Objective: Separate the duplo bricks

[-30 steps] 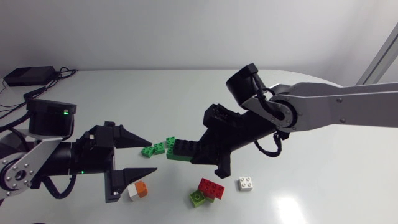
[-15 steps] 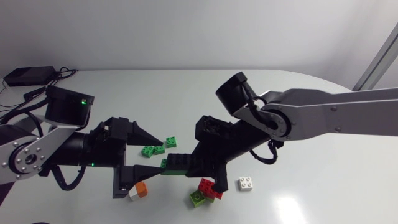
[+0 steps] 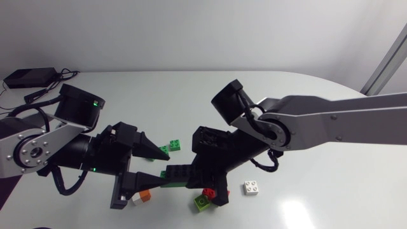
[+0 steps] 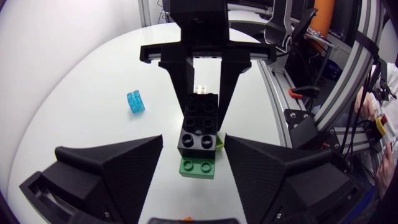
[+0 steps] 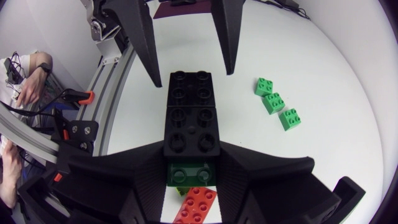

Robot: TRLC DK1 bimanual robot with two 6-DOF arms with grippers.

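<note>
The right arm (image 3: 331,121) comes in over the counter (image 3: 127,95) and bends down at the wrist. Its right gripper (image 3: 194,175) is clenched on the stack (image 3: 177,172), black bricks with a green one beneath, gripping one end from both sides and holding it out level. The left arm (image 3: 38,149) reaches in from the opposite side. The left gripper (image 4: 193,140) is spread wide, with a finger on either side of the stack's free end, close but not touching.

Three loose green bricks (image 5: 273,102) lie in a row beside the stack. A red brick (image 3: 208,192) lies just below it by the right gripper, a white brick (image 3: 252,187) lies past that, and a blue brick (image 4: 135,101) is well off to one side.

Compared with half a second ago, the left gripper has advanced until its fingers flank the stack. The right arm has brought the stack lower and toward the left gripper.
</note>
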